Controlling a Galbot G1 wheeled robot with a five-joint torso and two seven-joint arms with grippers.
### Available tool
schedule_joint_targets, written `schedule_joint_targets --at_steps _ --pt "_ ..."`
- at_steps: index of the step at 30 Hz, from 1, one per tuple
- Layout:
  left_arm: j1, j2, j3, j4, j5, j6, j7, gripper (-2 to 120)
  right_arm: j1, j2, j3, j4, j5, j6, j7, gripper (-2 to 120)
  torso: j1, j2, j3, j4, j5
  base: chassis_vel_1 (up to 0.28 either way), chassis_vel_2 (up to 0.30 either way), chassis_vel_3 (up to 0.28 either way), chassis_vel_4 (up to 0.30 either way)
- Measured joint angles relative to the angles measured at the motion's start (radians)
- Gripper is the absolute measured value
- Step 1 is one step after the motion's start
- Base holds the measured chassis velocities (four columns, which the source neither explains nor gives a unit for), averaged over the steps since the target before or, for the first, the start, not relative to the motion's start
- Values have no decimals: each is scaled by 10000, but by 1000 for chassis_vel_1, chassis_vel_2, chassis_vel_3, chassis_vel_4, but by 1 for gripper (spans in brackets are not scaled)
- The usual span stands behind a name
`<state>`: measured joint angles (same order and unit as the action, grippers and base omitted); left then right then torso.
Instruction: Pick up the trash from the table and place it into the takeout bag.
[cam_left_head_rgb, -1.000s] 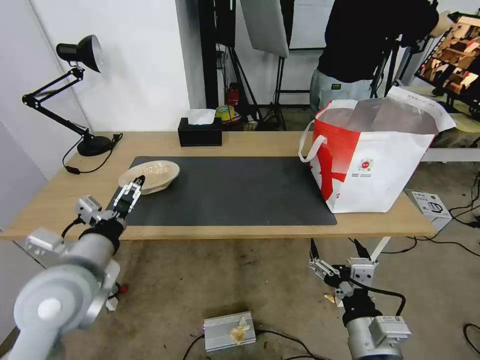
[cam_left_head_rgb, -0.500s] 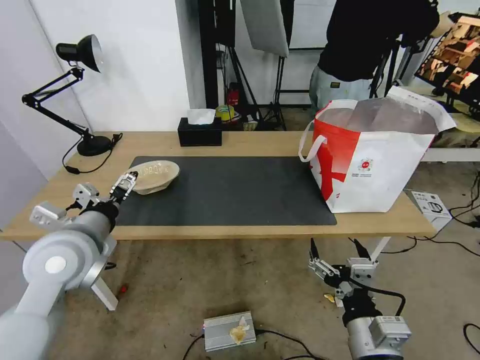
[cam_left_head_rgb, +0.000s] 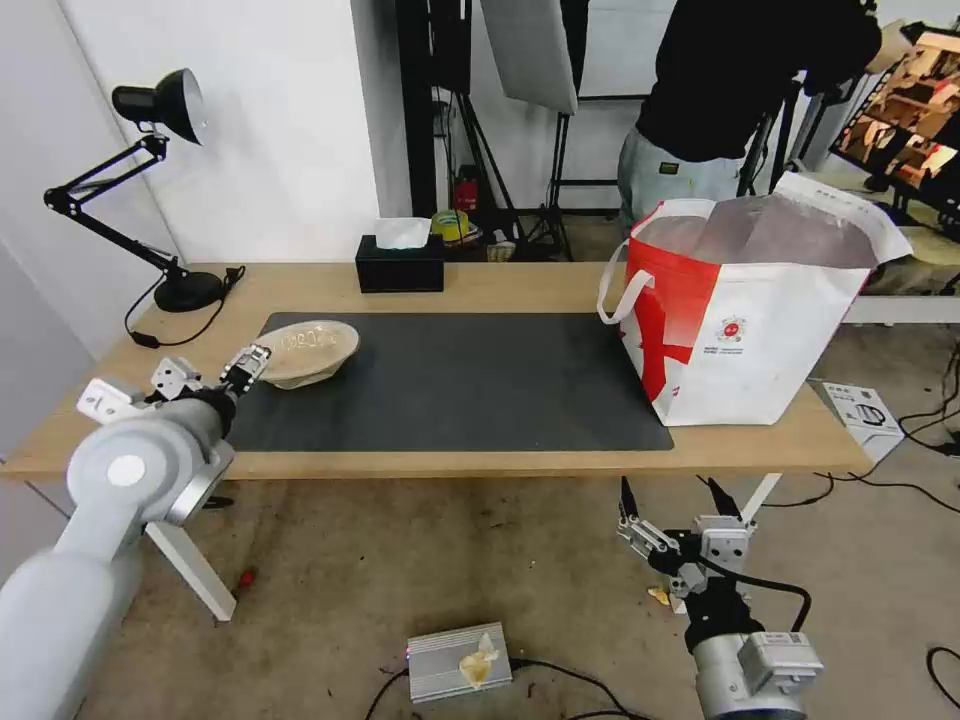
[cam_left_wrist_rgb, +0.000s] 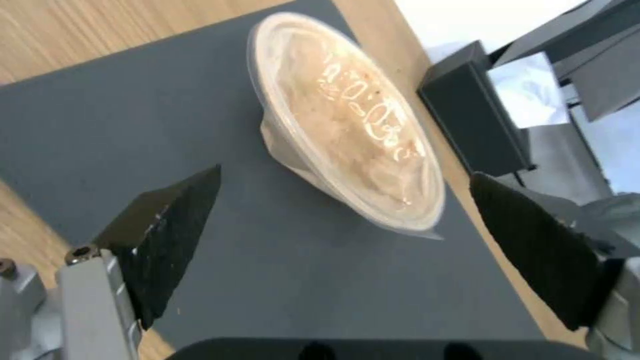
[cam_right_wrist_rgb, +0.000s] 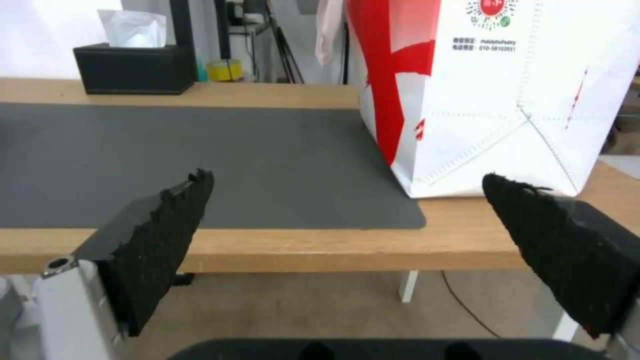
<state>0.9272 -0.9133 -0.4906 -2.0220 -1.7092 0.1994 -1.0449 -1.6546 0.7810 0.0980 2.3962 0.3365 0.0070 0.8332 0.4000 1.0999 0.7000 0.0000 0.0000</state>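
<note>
Left claw (cam_left_head_rgb: 245, 366) poised over the near-left corner of the dark mat (cam_left_head_rgb: 470, 380), spread wide and holding nothing. Just ahead and slightly to the inside, the beige pulp bowl (cam_left_head_rgb: 307, 352), sitting on the mat's left end, tilted on its base with the open face turned up and away. In the left wrist view, same bowl (cam_left_wrist_rgb: 350, 127) framed between the two black pads (cam_left_wrist_rgb: 170, 235), not yet between them; rim close to the tips, no contact to be seen. Long axis of the oval rim running across the gap at a slant, near lip the likeliest purchase. Clearly the left arm's piece: right claw (cam_left_head_rgb: 672, 505) parked above worktop height, just short of the near edge in front of the takeout bag (cam_left_head_rgb: 745, 330), also wide open and empty. Bag standing upright at the far right end of the worktop, mouth open, well apart from the bowl. So: short reach forward to grip, then a long carry rightward across the mat.
</note>
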Motion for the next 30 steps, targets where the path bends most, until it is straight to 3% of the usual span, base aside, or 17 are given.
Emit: schedule_joint_targets --at_steps 11,30 --pt "-1353 -169 859 897 -207 137 -529 100 1 0 0 0 0 0 0 100 0 0 0 -1 1 0 0 0 0" --pt "-2416 -864 1843 2349 320 492 -543 100 1 0 0 0 0 0 0 100 0 2 0 -1 0 0 0 0 0"
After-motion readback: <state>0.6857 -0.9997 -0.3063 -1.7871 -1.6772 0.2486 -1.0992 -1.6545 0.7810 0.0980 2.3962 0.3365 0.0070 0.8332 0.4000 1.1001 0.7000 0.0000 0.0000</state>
